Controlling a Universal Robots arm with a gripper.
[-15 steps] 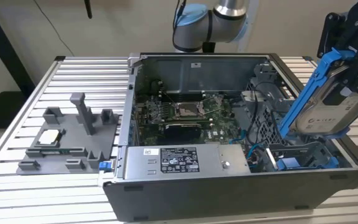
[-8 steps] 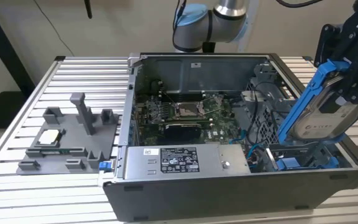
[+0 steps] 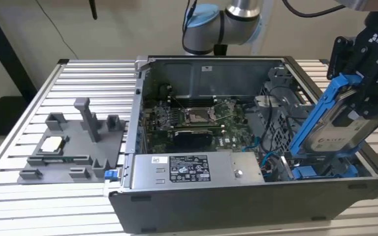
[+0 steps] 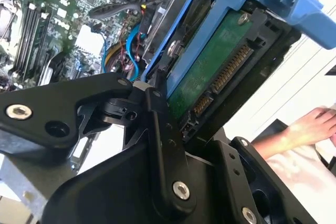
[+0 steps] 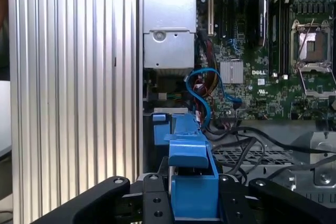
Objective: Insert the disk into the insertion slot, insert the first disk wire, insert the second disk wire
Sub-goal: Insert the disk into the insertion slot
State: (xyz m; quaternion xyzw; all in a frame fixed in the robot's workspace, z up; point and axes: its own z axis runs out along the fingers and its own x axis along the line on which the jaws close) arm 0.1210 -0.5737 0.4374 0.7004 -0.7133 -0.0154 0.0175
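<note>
Exterior view: our jaws gripped the silver-grey, blue-framed disk (image 3: 336,129), long axis leaning toward one o'clock, blue drive bay (image 3: 324,172) at six.

This looks like a robotics lab or test workshop. An open computer case (image 3: 241,209) lies on a ribbed aluminium bench (image 3: 77,73). A robot arm (image 3: 218,24) rises behind the case, and a grey parts fixture (image 3: 71,147) sits beside it on the exterior view's left. A plain wall (image 3: 123,24) stands behind.
</note>
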